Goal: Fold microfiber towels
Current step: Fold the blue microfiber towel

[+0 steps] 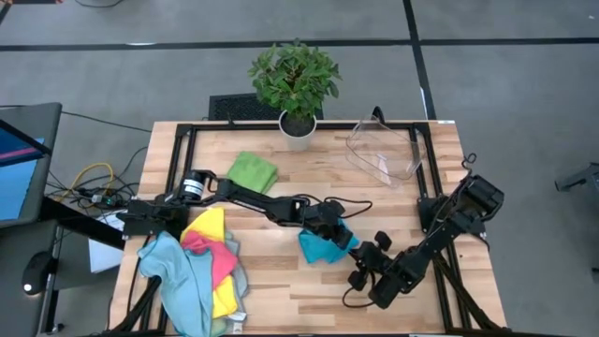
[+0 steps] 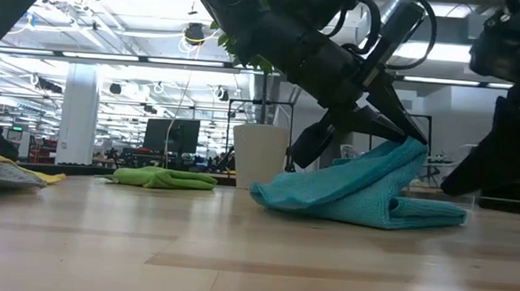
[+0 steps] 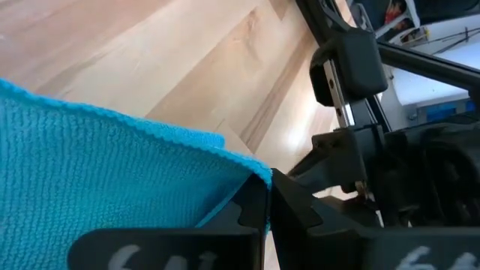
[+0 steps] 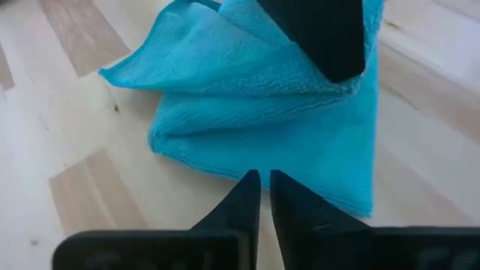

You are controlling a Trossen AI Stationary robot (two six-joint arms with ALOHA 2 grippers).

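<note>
Blue towel (image 1: 320, 246), half folded at the table's middle, may spring open: left gripper (image 1: 348, 236) pinches only its raised corner, while the right gripper (image 4: 265, 187) hovers just beside it, nearly closed and empty.

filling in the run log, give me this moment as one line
left hand: shut on blue towel, corner lifted | right hand: nearly shut, empty, beside towel | green towel: folded
</note>
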